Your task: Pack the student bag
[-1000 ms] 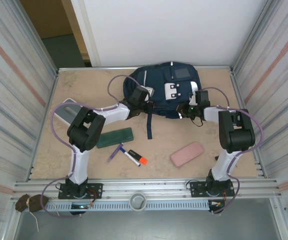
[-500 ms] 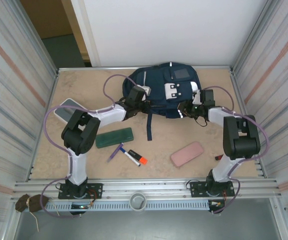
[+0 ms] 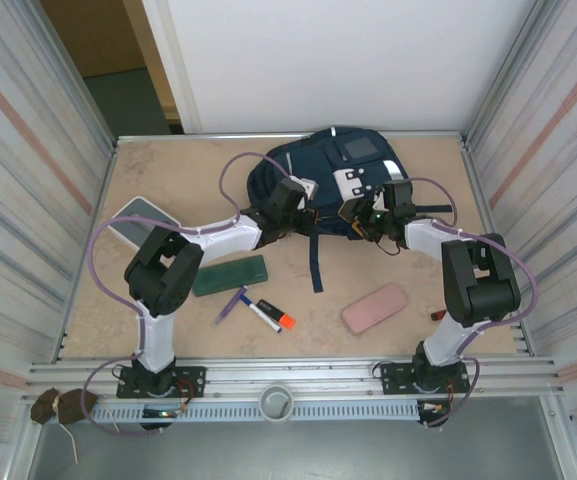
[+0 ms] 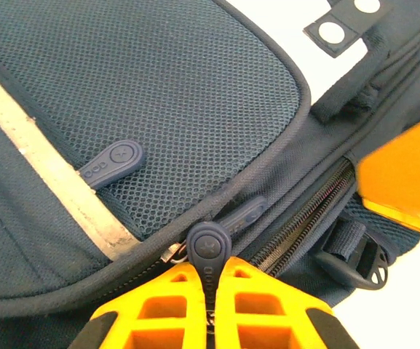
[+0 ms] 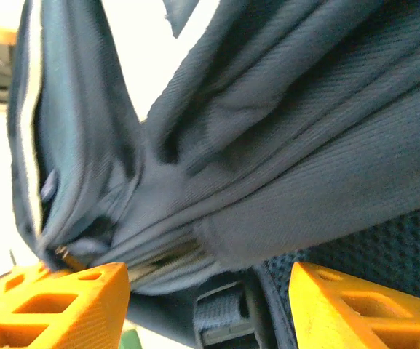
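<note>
The navy student bag (image 3: 353, 165) lies at the back middle of the table, its dark strap trailing toward me. My left gripper (image 3: 301, 203) sits at the bag's near-left edge. In the left wrist view it (image 4: 211, 291) is shut on a round navy zipper pull (image 4: 208, 246), beside the zipper teeth (image 4: 304, 218). My right gripper (image 3: 356, 214) is at the bag's near-right edge, open. In the right wrist view its orange fingers (image 5: 71, 298) stand wide apart, with folds of bag fabric (image 5: 304, 145) hanging between and beyond them. An orange finger of the right gripper (image 4: 406, 182) shows close by in the left wrist view.
A green case (image 3: 230, 275), a purple pen (image 3: 232, 303), a marker with an orange cap (image 3: 271, 316) and a pink case (image 3: 375, 307) lie on the near half of the table. A grey flat device (image 3: 138, 222) rests at the left. Ribbed metal walls close both sides.
My right gripper has opened and let go of the bag's fabric, moving slightly left. My left gripper has shifted right with the zipper pull. The bag and its strap have shifted.
</note>
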### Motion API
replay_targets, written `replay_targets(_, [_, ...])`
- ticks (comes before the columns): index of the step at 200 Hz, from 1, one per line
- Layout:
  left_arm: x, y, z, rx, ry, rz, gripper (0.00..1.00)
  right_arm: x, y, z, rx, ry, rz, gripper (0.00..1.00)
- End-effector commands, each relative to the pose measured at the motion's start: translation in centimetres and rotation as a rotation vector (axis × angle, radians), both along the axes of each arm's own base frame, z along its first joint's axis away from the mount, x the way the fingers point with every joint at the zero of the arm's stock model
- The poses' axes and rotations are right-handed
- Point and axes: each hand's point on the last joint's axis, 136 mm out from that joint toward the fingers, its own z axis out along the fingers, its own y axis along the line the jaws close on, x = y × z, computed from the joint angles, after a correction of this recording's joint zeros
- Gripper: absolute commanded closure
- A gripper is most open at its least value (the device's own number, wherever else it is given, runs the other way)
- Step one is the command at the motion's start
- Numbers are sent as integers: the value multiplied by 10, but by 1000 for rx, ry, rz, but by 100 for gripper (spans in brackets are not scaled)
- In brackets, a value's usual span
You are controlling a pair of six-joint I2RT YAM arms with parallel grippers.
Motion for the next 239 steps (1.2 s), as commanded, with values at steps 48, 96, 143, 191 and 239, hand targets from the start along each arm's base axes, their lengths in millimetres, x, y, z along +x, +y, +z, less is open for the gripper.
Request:
replay_targets(48, [-6, 7, 34, -6, -93, -11, 100, 25, -43, -3, -210, -57, -137, 92])
replay_targets(96, [19, 58, 32, 54, -108, 106, 100, 24, -61, 4, -236, -76, -73, 100])
replay_targets(143, [11, 44, 39, -18, -77, 12, 100, 23, -40, 14, -127, -116, 23, 100])
replay_targets(191, [-18, 8, 27, 26, -55, -116, 72, 16, -24, 18, -67, -115, 31, 100])
replay_targets(239, [-4, 37, -16, 188, 106, -42, 66, 4, -29, 6, -160, -84, 55, 97])
